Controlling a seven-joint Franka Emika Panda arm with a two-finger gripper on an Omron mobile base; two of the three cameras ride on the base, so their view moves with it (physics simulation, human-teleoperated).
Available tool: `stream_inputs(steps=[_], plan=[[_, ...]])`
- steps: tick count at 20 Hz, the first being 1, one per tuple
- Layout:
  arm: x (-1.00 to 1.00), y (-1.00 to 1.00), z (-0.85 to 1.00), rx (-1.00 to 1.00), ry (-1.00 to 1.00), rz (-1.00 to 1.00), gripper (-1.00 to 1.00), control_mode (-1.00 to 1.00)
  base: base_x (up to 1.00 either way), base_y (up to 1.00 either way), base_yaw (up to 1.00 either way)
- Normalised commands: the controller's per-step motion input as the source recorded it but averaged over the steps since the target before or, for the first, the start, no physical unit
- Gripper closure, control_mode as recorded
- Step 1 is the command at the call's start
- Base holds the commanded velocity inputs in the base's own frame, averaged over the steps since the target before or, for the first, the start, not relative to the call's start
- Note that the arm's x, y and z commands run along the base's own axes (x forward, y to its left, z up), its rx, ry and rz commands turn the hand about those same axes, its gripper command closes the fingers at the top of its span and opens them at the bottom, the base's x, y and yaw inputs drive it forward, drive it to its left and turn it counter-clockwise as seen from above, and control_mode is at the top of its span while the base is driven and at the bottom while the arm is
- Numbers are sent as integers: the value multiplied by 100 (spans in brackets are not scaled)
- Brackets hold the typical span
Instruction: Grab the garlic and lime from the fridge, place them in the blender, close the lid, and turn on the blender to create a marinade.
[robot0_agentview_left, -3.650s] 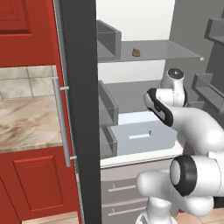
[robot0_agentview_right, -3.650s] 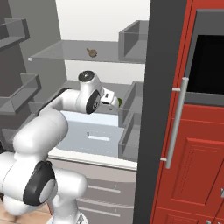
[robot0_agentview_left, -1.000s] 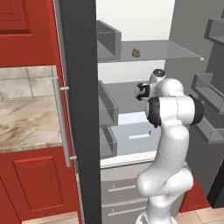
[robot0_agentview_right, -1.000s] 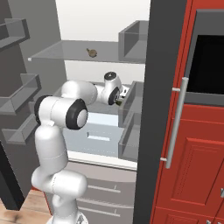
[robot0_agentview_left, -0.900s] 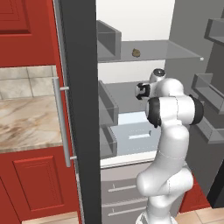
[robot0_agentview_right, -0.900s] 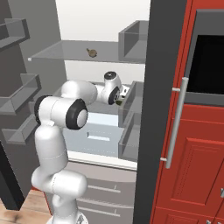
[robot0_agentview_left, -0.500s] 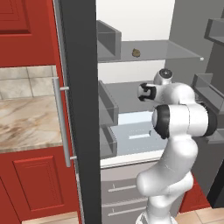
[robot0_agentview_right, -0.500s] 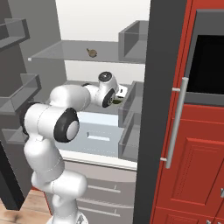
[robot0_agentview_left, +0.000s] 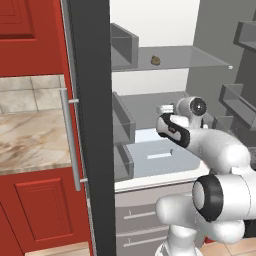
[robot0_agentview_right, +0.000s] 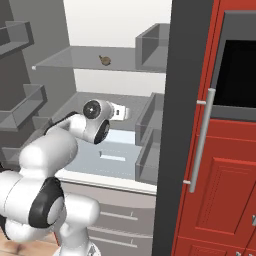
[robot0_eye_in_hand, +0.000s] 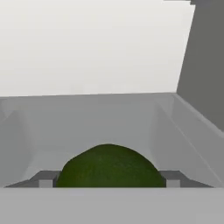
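Lime (robot0_eye_in_hand: 108, 166) now sits between the spread fingers of the hand (robot0_eye_in_hand: 109, 181) on the fridge (robot0_agentview_left: 90, 125) shelf, the arm having swung lower and reached deeper in over the last second, so closing on it looks next.

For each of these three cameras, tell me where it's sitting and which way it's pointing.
Left base view: behind the arm to its left, facing the open fridge; the white arm rises at lower right toward the middle shelf.
Right base view: behind the arm to its right, facing the same fridge; the arm rises at lower left, red cabinets at right.
Hand view: on the hand, looking along the gripper into a grey shelf; a dark green lime sits between the open fingers.
Both base views share the small brown item on the upper shelf and the pale drawer.
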Motion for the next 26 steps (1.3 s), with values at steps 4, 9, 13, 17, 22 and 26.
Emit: stream_inputs(steps=[4,9,13,17,22,26], plan=[[-100,62,100,0,-3,5,100,-100,0,0,0],[-100,57,98,0,8,2,100,-100,0,0,0],[-100,29,63,0,19,2,100,-100,0,0,0],[-100,3,13,0,22,5,100,-100,0,0,0],[-100,0,0,1,8,3,100,-100,0,0,0],[-80,0,0,0,-4,0,100,-100,0,0,0]])
